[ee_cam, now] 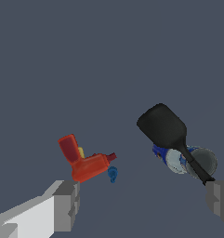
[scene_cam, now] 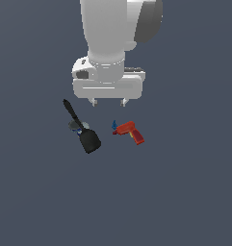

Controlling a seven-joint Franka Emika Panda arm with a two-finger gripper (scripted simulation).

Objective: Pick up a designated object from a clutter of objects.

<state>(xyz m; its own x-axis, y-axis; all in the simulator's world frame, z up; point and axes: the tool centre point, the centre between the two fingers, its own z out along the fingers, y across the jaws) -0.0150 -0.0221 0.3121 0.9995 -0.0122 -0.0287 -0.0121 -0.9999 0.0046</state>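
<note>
Spatula [scene_cam: 82,128]: the all-black tool lies at the exterior view's left on the dark floor [scene_cam: 185,202]. Its thin handle runs up toward the gripper side, and its wide rounded blade is at the lower end. In the wrist view the spatula [ee_cam: 165,129] shows its blade clearly, with the handle crossing over the can.

Blue can [scene_cam: 77,127]: small, with a grey top, it lies on its side and is mostly hidden under the spatula's handle, where the handle meets the blade. In the wrist view the blue can [ee_cam: 178,159] touches, or sits right under, the handle; its grey end faces the camera.

Gripper [scene_cam: 108,102]: hangs above the objects, between the spatula and the drill in the exterior view. Its two fingers [scene_cam: 94,102] are spread wide and hold nothing. In the wrist view the gripper [ee_cam: 146,204] shows one finger near the drill and the other near the spatula's handle end; whether that finger touches the handle cannot be told.

Red drill [scene_cam: 130,131]: lies on its side at the exterior view's right, well apart from the spatula, with its dark red tip pointing toward the spatula's side. The wrist view shows the red drill [ee_cam: 85,162] with its grip raised.
</note>
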